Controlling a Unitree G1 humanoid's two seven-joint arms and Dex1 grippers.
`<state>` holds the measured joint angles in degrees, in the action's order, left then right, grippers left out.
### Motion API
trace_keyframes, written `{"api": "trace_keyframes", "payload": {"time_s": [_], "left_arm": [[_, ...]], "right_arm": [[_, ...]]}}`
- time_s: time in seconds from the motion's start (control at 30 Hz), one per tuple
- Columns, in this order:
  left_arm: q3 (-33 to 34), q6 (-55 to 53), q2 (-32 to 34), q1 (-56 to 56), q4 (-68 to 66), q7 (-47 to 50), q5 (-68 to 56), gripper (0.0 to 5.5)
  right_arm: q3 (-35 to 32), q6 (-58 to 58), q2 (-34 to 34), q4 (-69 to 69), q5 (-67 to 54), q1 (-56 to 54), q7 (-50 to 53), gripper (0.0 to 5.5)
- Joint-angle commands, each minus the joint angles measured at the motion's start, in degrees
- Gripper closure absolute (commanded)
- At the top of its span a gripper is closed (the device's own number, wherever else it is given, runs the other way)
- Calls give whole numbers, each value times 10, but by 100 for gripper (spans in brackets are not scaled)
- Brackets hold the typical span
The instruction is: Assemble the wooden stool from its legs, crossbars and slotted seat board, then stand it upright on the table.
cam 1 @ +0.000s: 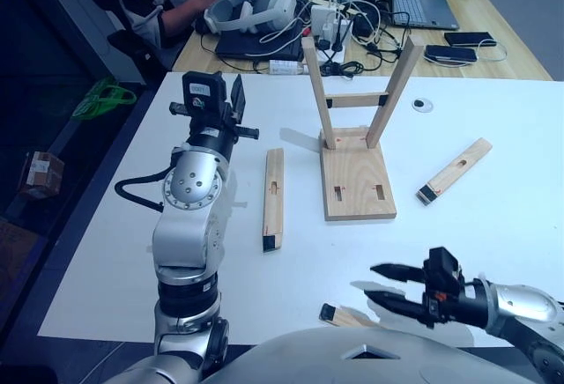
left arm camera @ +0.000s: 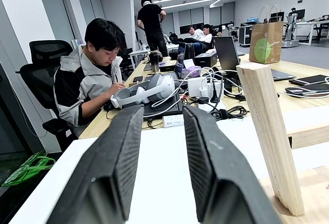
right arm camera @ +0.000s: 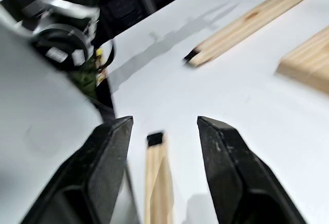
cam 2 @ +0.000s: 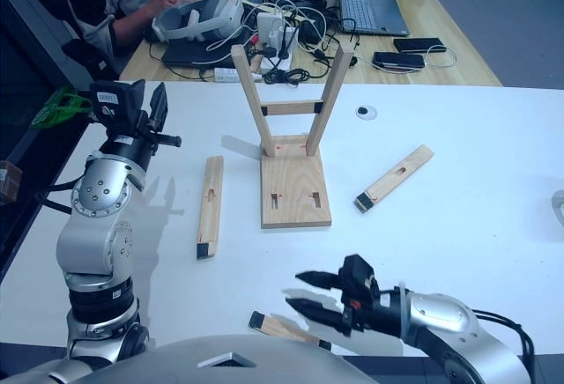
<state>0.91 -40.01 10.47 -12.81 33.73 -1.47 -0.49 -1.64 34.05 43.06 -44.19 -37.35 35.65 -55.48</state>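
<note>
The slotted seat board [cam 1: 357, 186] lies flat mid-table. Two legs [cam 1: 319, 93] stand in its far end, joined by a crossbar [cam 1: 357, 100]. One loose leg [cam 1: 274, 199] lies to the board's left, another [cam 1: 455, 170] to its right. A short wooden piece with a black tip [cam 1: 342, 315] lies at the table's near edge. My right gripper [cam 1: 372, 283] hovers open just above and beside that piece [right arm camera: 157, 178], which shows between its fingers [right arm camera: 110, 172]. My left gripper [cam 1: 238, 107] is raised at the left, open and empty [left arm camera: 154, 167], pointing toward the desk behind the table.
Behind the white table [cam 1: 493, 252] stands a wooden desk [cam 1: 520, 58] with laptops, a headset [cam 1: 251, 10], cables and phones; a person sits there. A small round disc [cam 1: 423, 104] lies at the table's far right. The table's left edge drops to a dark floor.
</note>
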Motion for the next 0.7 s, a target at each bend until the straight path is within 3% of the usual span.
{"api": "trace_keyframes", "payload": {"time_s": [0.03, 0.33, 0.6, 0.7], "left_arm": [[-5, -17, 3, -11, 8, -5, 4, 414], [-6, -14, 1, -24, -2, -2, 10, 414], [4, -13, -12, -5, 0, 1, 6, 414], [8, 4, -20, 4, 1, -5, -5, 454]], "right_arm": [[-24, -22, 46, 3, 4, 30, -48, 315], [55, -236, 77, 83, 223, 18, -71, 315], [73, -246, 83, 111, 218, 27, -91, 315], [73, -235, 83, 101, 210, 25, -88, 310]]}}
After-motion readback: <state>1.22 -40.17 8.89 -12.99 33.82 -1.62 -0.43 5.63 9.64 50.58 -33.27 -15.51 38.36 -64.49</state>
